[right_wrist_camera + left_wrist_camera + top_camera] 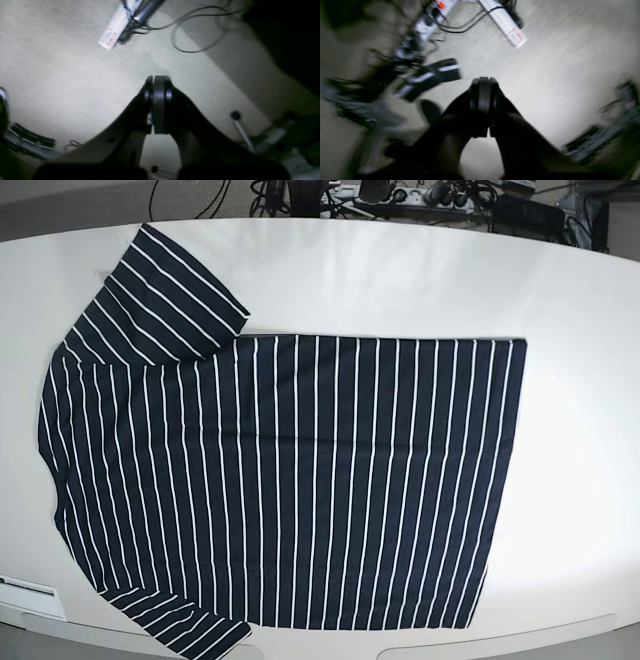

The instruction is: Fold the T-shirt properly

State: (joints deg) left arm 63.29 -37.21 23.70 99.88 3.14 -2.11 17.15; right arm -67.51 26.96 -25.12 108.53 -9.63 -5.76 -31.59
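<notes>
My left pincer [483, 100] and right pincer [158, 100] are both closed on nothing, away from the T-shirt [290, 480], which lies flat and unfolded across the table [580, 380], sleeves spread, so every fold is left to do.

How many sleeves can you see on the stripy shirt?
2. One sleeve spreads out at the top left of the T-shirt, near the table's far edge. The other sleeve pokes out at the bottom left, at the table's near edge.
</notes>
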